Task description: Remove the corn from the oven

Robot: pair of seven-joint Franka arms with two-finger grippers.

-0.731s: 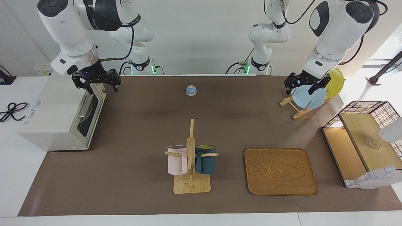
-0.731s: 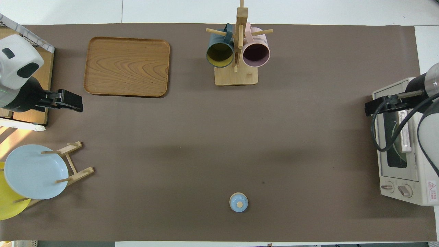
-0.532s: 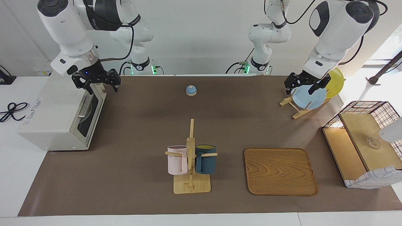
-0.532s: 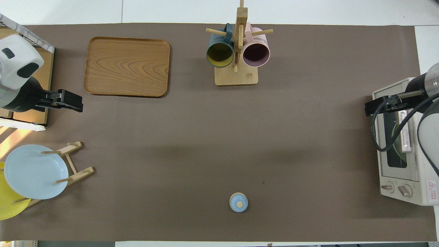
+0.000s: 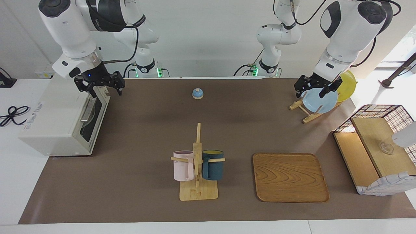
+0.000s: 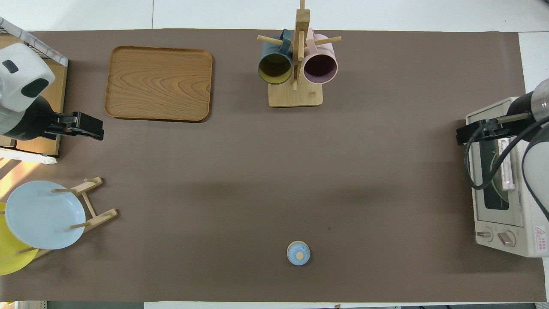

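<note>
The off-white oven (image 5: 55, 120) (image 6: 497, 201) stands at the right arm's end of the table, with its dark glass door and bar handle (image 5: 87, 109) shut. The corn is hidden from view. My right gripper (image 5: 107, 93) (image 6: 465, 135) hangs open and holds nothing, over the oven's top front corner on the side away from the robots, above the handle. My left gripper (image 5: 310, 95) (image 6: 92, 128) waits open and holds nothing in the air over the table near the plate rack at the left arm's end.
A plate rack (image 5: 307, 113) holds a blue plate (image 5: 320, 100) and a yellow plate (image 5: 347, 84). A mug stand (image 5: 197, 169) with a pink and a dark teal mug stands mid-table, beside a wooden tray (image 5: 290, 177). A small blue bell (image 5: 197, 93) lies near the robots. A wire-and-wood basket (image 5: 380, 146) sits by the tray.
</note>
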